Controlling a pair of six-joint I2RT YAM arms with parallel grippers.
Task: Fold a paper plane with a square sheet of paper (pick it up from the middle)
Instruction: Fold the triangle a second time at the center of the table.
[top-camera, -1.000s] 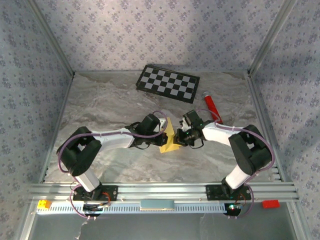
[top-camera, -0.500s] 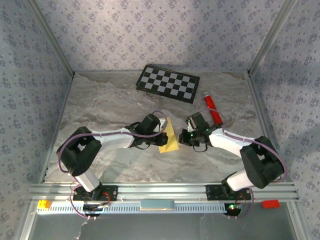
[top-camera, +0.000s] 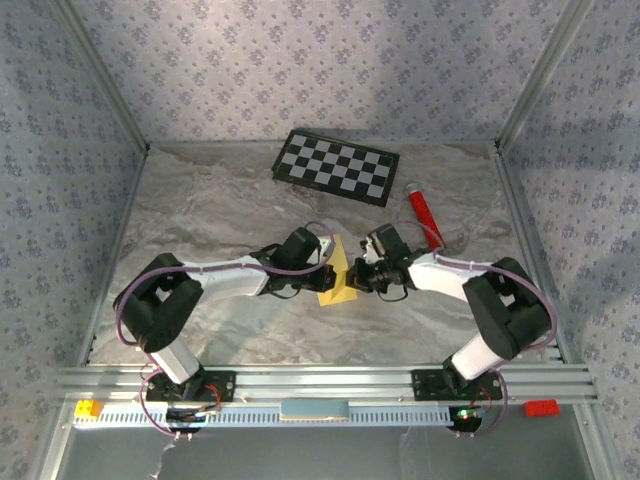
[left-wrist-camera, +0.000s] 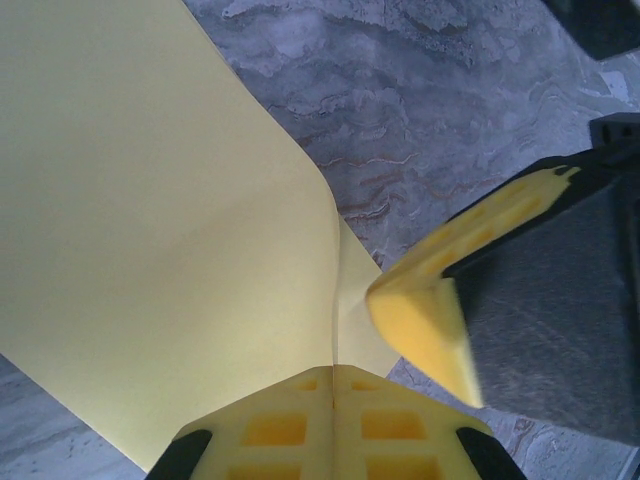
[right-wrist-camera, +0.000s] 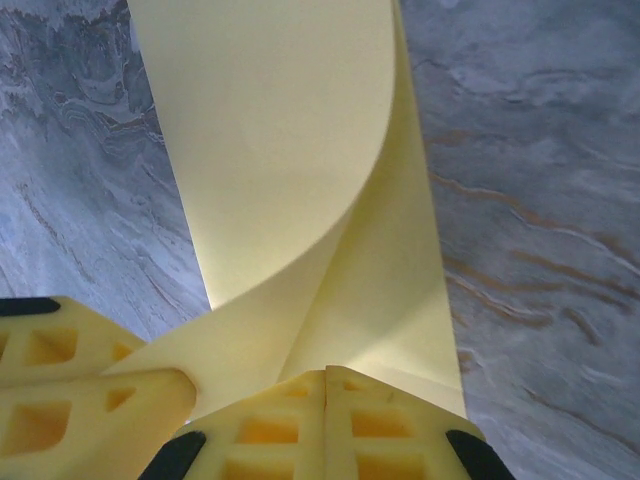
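The square sheet of paper (top-camera: 338, 287) is pale yellow and partly folded, held up off the marble table between the two arms. My left gripper (top-camera: 327, 268) is shut on its edge from the left. In the left wrist view the paper (left-wrist-camera: 170, 250) curves away from the closed jaws of the left gripper (left-wrist-camera: 333, 372), with a right fingertip (left-wrist-camera: 425, 310) close beside it. My right gripper (top-camera: 356, 277) is shut on the paper from the right. The right wrist view shows the paper (right-wrist-camera: 290, 150) as a curled flap over a flatter layer, pinched in the right gripper (right-wrist-camera: 326, 374).
A black-and-white checkerboard panel (top-camera: 336, 166) lies at the back of the table. A red tube (top-camera: 421, 212) lies to the back right, close behind the right arm. Patterned walls close in three sides. A yellow block (top-camera: 88, 408) and a red block (top-camera: 541, 407) sit on the front rail.
Half a second ago the right gripper had drawn back to the right, off the paper. It has since come back left and shut on the sheet. The left gripper kept its hold.
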